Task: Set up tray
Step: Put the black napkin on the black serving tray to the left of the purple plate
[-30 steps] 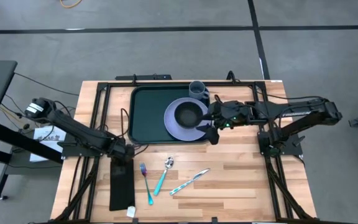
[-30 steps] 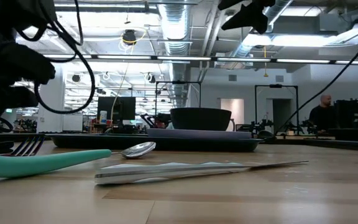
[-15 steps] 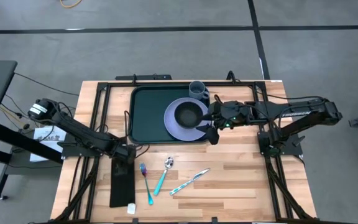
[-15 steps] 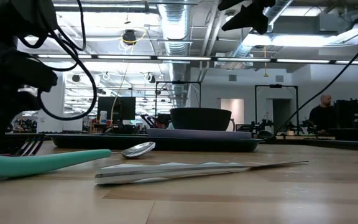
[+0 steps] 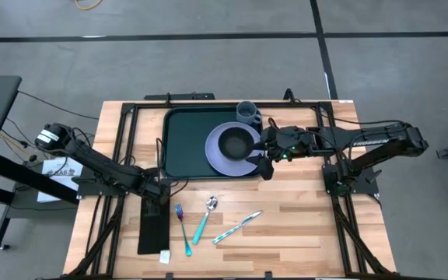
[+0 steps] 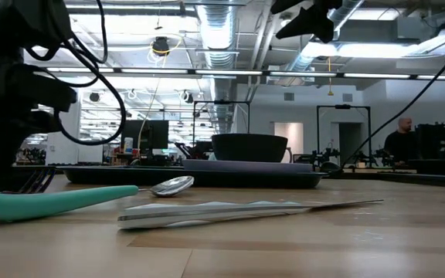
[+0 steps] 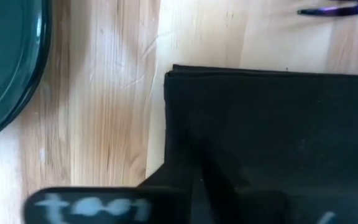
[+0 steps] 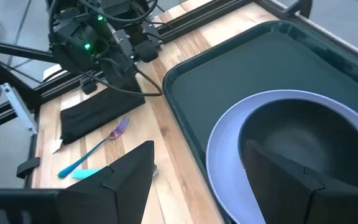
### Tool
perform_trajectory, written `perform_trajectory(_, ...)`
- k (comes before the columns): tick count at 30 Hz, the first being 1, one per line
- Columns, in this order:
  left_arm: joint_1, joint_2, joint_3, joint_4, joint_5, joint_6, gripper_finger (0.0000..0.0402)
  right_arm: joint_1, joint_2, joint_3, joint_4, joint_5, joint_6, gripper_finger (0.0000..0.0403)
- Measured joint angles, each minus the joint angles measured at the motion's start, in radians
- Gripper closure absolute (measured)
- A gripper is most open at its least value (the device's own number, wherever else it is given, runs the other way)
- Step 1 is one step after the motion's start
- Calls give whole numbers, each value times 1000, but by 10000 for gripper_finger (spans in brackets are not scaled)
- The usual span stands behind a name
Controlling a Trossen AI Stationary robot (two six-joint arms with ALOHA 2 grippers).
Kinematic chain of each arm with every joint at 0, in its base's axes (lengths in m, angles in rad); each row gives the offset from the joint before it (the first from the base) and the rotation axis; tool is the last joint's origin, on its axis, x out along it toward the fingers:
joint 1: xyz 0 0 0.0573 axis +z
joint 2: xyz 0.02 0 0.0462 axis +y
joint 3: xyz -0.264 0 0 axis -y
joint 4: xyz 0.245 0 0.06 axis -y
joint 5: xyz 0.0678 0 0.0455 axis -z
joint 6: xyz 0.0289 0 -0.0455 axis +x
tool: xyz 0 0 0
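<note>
Dark green tray (image 5: 185, 144); lavender plate (image 5: 222, 159) bearing a black bowl (image 5: 236, 141); grey-blue cup (image 5: 246, 111). Black napkin (image 5: 153, 229). Fork (image 5: 183, 229) with purple tines and teal handle; teal-handled spoon (image 5: 205, 218); knife (image 5: 238, 226) with a teal-and-white patterned handle. Light wood table (image 5: 302, 233).

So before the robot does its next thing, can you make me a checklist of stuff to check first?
1. Tray flat on the table: ok.
2. Plate inside the tray with the bowl on it: ok.
3. Cup in the tray's far corner, upright: ok.
4. Left gripper at the far end of the napkin, gripping it: cannot tell.
5. Fork, spoon and knife lying on the table, outside the tray: not ok yet.
6. Right gripper open above the plate's edge, touching nothing: ok.
</note>
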Motion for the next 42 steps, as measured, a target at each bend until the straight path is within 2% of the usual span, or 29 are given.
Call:
perform_trajectory(7,0,0,0,-8,4,0,400,-12,0,0,0,13,0,163)
perform_trajectory(12,0,0,0,-8,13,-24,384,-21,0,0,1,14,0,163)
perform_trajectory(16,0,0,0,-4,29,-26,345,-20,0,0,1,13,0,163)
perform_trajectory(23,0,-1,0,-3,48,-29,251,-20,0,0,1,13,0,163)
perform_trajectory(27,0,-3,11,-27,60,-39,217,-20,0,0,1,13,0,163)
perform_trajectory(33,-2,-3,70,-108,-41,-11,212,-20,1,0,1,13,0,163)
perform_trajectory(42,-2,-3,81,-112,-53,11,214,-20,1,0,1,13,0,163)
